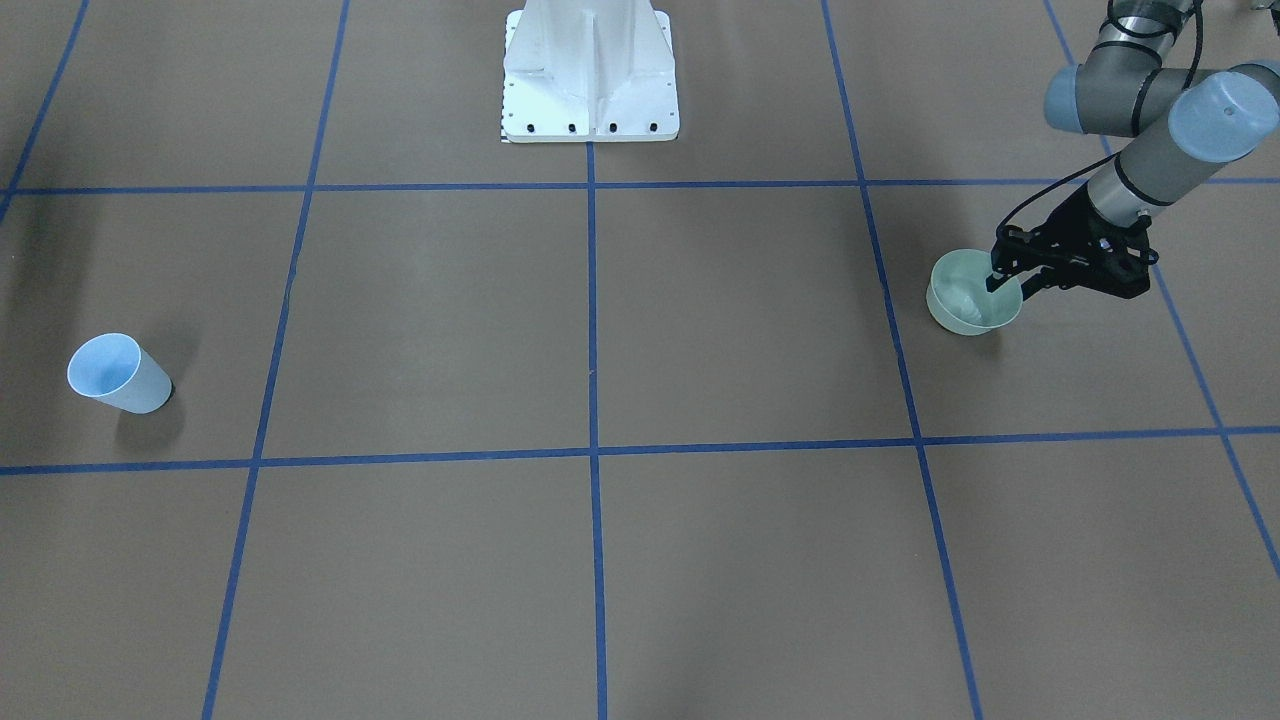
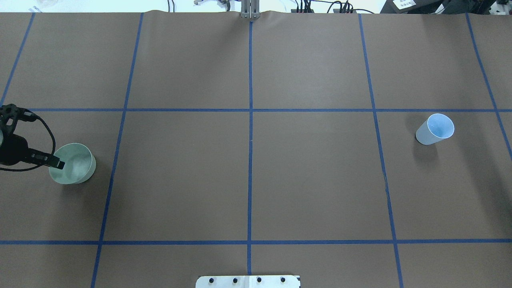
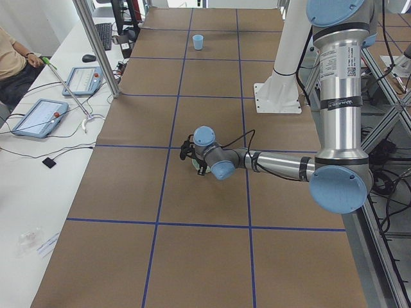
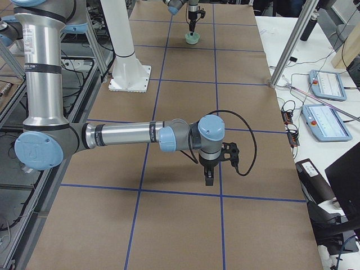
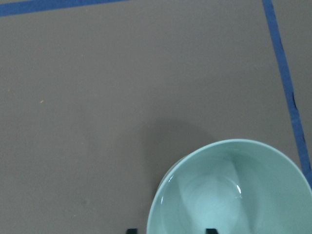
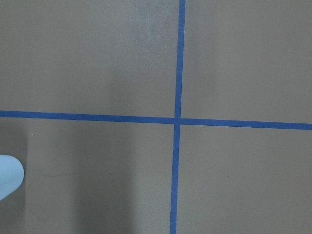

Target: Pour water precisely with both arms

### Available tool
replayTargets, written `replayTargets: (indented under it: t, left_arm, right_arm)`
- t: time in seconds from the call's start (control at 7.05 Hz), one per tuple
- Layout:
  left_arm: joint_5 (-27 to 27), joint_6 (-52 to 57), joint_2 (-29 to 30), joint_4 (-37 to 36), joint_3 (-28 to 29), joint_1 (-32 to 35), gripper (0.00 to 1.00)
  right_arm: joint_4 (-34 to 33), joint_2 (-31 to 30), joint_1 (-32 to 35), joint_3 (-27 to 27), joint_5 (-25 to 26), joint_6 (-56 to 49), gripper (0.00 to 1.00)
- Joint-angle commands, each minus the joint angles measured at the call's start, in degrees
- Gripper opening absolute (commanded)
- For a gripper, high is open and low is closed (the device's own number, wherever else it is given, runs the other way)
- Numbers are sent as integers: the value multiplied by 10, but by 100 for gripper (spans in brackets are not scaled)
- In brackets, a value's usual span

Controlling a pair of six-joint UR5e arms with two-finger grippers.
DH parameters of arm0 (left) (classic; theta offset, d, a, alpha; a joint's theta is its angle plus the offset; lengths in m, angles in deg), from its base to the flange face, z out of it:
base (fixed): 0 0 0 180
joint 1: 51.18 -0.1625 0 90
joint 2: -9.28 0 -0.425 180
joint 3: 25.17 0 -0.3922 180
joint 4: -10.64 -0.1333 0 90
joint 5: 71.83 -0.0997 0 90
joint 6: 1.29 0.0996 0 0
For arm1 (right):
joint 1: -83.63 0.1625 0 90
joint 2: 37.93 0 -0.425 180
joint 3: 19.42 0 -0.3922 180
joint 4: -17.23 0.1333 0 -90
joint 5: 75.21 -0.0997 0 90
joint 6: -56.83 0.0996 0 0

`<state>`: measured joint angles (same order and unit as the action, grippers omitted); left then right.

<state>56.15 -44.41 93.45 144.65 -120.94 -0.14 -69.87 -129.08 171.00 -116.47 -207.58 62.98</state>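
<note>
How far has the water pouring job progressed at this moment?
Done: seemingly nothing; the pale green bowl and light blue plastic cup both stand on the brown table. In hand: the left tool straddles the green bowl's wall, jaws open. Left: grip, lift, bring the right tool to the blue cup, pour.

1. The bowl stands on the tabletop, far to the robot's left.
2. The cup stands far to the robot's right, well apart from the bowl and a little farther from the robot.
3. The pedestal sits at the robot's edge of the tabletop, midway between them sideways.
4. The left hand straddles the bowl's outer rim, one finger inside and one outside.
5. The right hand hangs over the tabletop's right end, near the cup.
</note>
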Motion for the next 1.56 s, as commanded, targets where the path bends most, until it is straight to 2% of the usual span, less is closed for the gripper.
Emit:
replayTargets:
  t: [0.0,0.28,0.43,0.57,0.71,0.85,0.99,1.28,1.42]
  left_arm:
    - [-1,1,-2,-2,1,-1,0]
    - [4,-6,4,-5,-3,0,0]
    - [7,-8,12,-33,-15,4,0]
    - [7,-7,36,-138,-67,4,0]
    - [5,-8,76,-230,-104,3,0]
    - [5,-12,121,-276,-108,2,0]
    - [4,-36,162,-299,-101,-6,0]
    - [-2,-127,257,-334,-81,-76,0]
    - [-32,-165,315,-334,-45,-98,0]
  right_arm:
    - [0,0,0,0,0,0,100]
    - [0,0,0,-1,0,0,100]
    - [0,1,0,0,0,0,100]
    - [0,0,0,-1,0,0,100]
    - [0,0,0,0,0,0,100]
    - [0,1,0,0,1,0,100]
    - [0,0,0,0,1,0,100]
    - [0,1,0,0,1,0,100]
    - [0,1,0,0,1,0,100]
